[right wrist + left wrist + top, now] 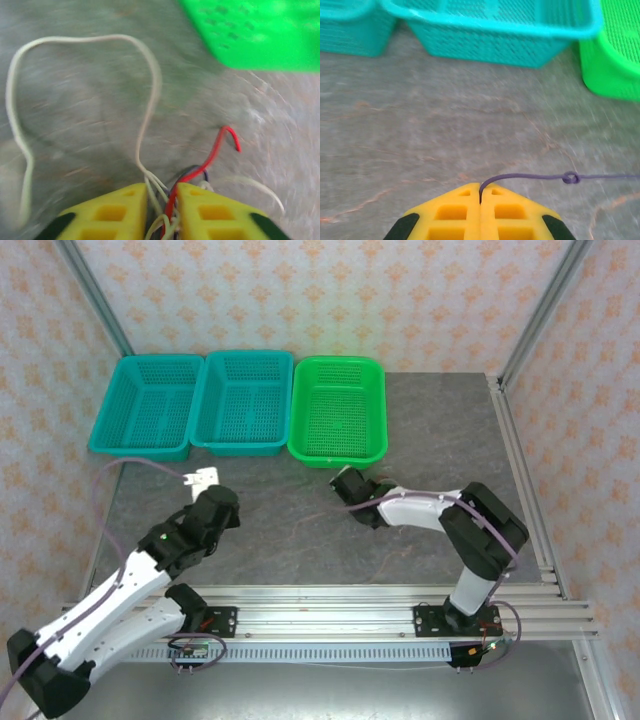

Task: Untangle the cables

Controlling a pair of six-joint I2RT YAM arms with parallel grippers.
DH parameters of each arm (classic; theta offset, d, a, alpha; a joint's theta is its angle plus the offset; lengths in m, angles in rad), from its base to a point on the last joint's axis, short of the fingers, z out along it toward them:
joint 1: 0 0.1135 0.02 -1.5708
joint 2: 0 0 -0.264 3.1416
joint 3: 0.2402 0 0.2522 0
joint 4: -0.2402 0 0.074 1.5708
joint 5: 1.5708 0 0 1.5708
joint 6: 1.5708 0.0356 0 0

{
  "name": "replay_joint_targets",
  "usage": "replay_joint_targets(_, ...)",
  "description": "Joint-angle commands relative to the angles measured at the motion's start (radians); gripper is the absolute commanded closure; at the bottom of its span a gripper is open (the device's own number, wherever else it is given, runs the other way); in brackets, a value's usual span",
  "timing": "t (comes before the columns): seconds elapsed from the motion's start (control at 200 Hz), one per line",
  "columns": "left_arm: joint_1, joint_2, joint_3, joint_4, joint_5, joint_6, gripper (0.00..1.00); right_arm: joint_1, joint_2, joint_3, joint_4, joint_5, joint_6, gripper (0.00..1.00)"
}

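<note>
Before the baskets [205,400], arms [120,595] low, left hand [480,189], right hand [161,189] pinching cables [75,39]

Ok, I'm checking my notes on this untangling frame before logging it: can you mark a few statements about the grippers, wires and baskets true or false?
1. The left gripper is shut on a thin purple wire. True.
2. That purple wire runs smooth, with no knot. False: a small knot sits on it, to the right of the gripper.
3. The right gripper grips a bundle of wires, with a red wire and a white wire among them. True.
4. All three baskets are teal. False: the left basket and middle basket are teal, while the right basket is green.
</note>
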Motion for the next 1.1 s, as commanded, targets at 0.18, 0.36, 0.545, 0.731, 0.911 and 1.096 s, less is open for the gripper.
replay_joint_targets(0.18, 0.157, -0.109, -0.072, -0.112, -0.025, -0.135, 1.00, -0.111, -0.146, -0.041, -0.119, 0.070, 0.251, 0.82)
replay_joint_targets(0.36, 0.158, -0.044, -0.175, 0.190, 0.357, -0.021, 0.99, -0.110, -0.318, -0.123, -0.002, -0.205, 0.192, 1.00)
replay_joint_targets(0.545, 0.155, -0.055, -0.207, 0.285, 0.476, 0.029, 0.50, -0.111, -0.497, -0.203, 0.135, -0.375, 0.161, 1.00)
replay_joint_targets(0.731, 0.141, -0.166, -0.222, 0.456, 0.618, 0.166, 0.39, -0.110, -0.563, -0.177, 0.113, -0.464, 0.148, 1.00)
replay_joint_targets(0.911, -0.058, 0.005, -0.115, 0.541, 0.692, 0.358, 0.39, -0.109, -0.571, -0.141, 0.104, -0.526, 0.154, 1.00)
replay_joint_targets(1.096, -0.200, 0.270, 0.003, 0.565, 0.628, 0.511, 0.40, -0.109, -0.574, -0.115, 0.108, -0.632, 0.156, 1.00)
